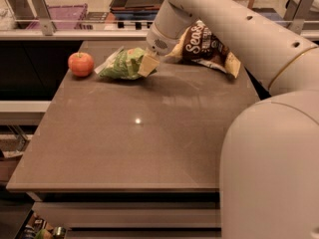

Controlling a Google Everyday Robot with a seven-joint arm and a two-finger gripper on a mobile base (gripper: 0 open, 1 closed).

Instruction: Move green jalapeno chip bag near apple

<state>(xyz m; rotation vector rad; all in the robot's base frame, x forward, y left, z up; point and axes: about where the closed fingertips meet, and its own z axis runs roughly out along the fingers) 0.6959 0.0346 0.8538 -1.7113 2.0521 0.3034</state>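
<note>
Two risks for the log, says Observer 1. The gripper [148, 64] is clamped on the right end of the green jalapeno chip bag [122, 63]. The bag's left tip lies just beside the apple [80, 63], apart from it. Any further push left could nudge the apple, which is round and sits near the left edge of the table [99, 148]; it could roll off.

Second risk? asks Observer 2.

Observer 1: the release. The grip takes only an edge of crinkly film. If a fold catches on a finger as the jaws part, the bag could drag to the right with the arm, away from the apple and toward the brown chip bag [209, 46] behind.

Observer 2: bag height?

Observer 1: cannot tell whether it rests on the table or hangs just above it; a shadow lies under its right side. A drop from there looks harmless, since the bag is likely light.

Observer 2: appearance, for the record.

Observer 1: light green, crumpled, pale along the edges, lying on its side with its long axis left to right. Lettering cannot be read from this angle. It sits at the back of the table, between apple and gripper. Judgement: placement is close to done; opening the jaws and a straight lift remain.
</note>
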